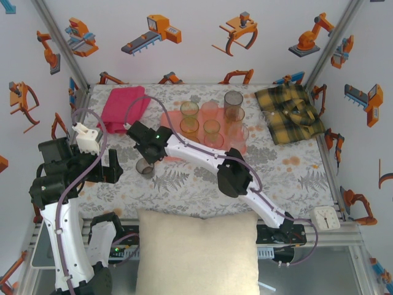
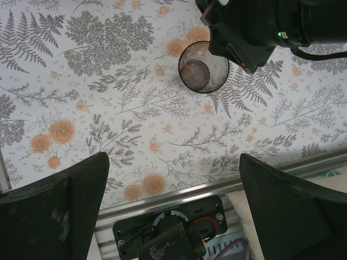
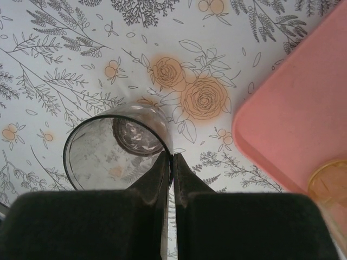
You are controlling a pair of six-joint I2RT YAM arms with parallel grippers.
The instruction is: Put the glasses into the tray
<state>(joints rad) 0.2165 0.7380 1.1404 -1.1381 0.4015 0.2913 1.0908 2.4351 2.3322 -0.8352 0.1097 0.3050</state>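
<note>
Glass (image 2: 204, 67): we see a smoky one upright on the floral worktop (image 2: 135, 108), top centre.
Right arm (image 2: 255, 30): black, its end overlapping the glass's rim.
Left claw (image 2: 173, 162): fingers (image 2: 54, 211) wide apart, well short of the glass.
Rail (image 2: 162, 197): we see metal edging the worktop.

smoky glass (image 3: 103, 157): clear, glossy | tray (image 3: 293, 119): smooth matt plastic | table cover (image 2: 81, 81): matt printed cloth | towel (image 1: 123, 106): fuzzy cloth | cushion (image 1: 196, 252): coarse woven cloth | frame rail (image 2: 179, 192): brushed metal
</note>
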